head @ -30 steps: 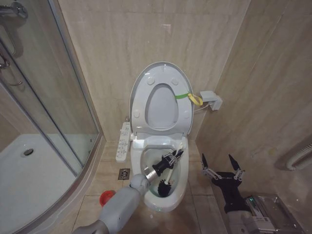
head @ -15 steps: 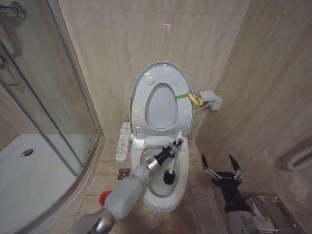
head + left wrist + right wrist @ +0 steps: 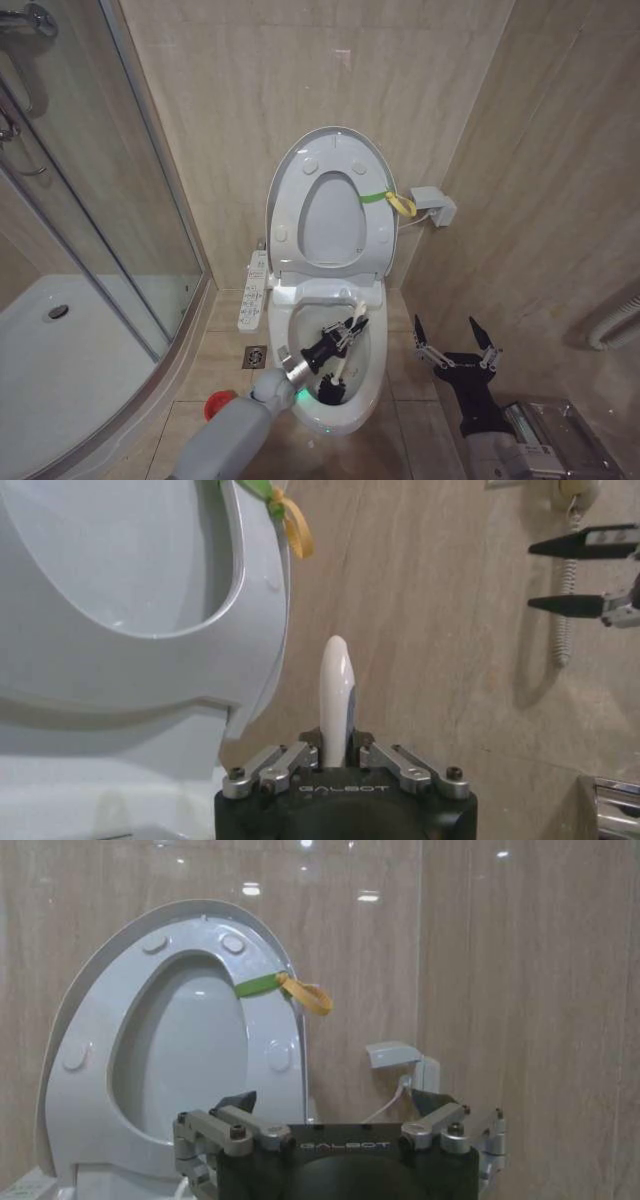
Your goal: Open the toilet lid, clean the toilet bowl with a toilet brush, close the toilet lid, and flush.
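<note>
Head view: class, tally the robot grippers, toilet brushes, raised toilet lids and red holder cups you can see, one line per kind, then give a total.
Grippers: 2, the left gripper over the toilet bowl and the right gripper beside it.
Toilet brushes: 1, the toilet brush, held in the left gripper.
Raised lids: 1, the toilet lid.
Red cups: 1, the red cup on the floor.
Total: 5

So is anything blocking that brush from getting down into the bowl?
Nothing visible. The lid stands raised against the wall, and the left tool holds the brush with its dark head already down inside the bowl. The right tool waits open beside the toilet.
</note>
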